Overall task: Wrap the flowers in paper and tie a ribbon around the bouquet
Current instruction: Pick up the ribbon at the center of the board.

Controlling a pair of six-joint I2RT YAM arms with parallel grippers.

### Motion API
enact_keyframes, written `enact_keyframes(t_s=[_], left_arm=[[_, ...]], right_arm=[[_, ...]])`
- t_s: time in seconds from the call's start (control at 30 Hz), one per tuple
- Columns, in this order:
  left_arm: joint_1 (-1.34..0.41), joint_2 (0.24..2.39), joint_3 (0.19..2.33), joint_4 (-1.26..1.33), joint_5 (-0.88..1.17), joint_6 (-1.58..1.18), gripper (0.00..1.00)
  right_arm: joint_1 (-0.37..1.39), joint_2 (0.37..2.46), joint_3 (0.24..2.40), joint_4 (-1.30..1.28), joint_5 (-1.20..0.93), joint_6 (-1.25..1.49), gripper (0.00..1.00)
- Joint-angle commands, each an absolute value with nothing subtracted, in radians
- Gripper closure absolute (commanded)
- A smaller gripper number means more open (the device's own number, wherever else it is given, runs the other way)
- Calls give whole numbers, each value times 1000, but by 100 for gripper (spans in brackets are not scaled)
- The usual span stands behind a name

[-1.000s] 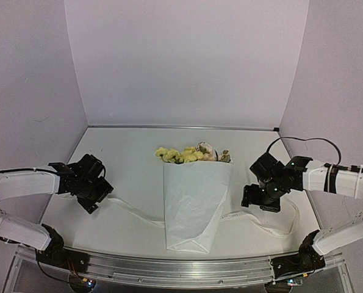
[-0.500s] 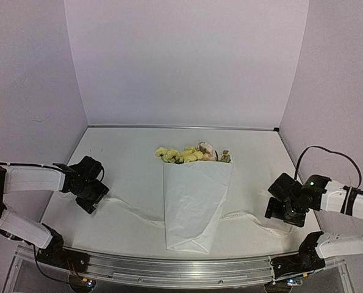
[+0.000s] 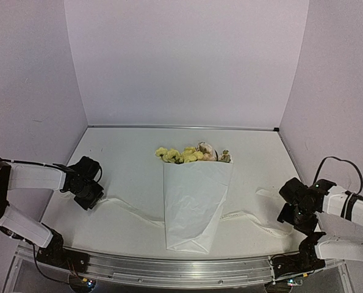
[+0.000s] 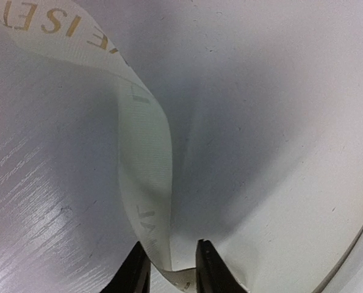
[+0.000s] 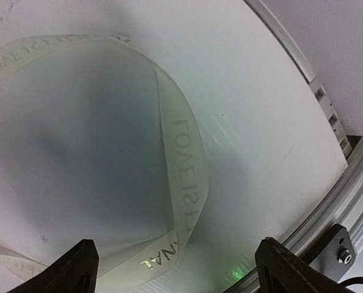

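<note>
Ribbon [image 4: 146, 146] is lying under the bouquet [image 3: 193, 201] at frame centre. Left gripper [image 4: 171, 271] is closing around one end, jaws still apart; right gripper [image 5: 181, 261] is hovering wide open, empty, and should be seizing the other end squarely.

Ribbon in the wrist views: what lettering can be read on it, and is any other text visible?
"LOVE IS": print on the ribbon, right wrist view, upside down.
"NAL": further along that loop; the letters before it are unclear.
"E IS E": ribbon, left wrist view, cut by the frame edge.
Fainter show-through letters and the top view's print: unreadable. No other text.
</note>
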State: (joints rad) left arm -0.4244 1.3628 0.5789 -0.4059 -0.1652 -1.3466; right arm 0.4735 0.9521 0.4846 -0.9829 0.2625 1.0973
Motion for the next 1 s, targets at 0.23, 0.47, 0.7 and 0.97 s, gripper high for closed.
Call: enact_keyframes(t_s=[0.23,0.47,0.7,0.97], left_arm=[[-418,1358,572,-358,-202,-1294,87],[-417,1373,572,-341,-196,-1280,94],[-411,1397,587,-312,-190,-1253,100],[-346,1424,643,-298,-156,-1193,100]], right_arm=[[305,1045,400,-819,73,1049,31],[238,1087,396,-776,49,1018,63],[205,1107,445,-770,48,968,99],[141,1192,584,-745,57,915,100]])
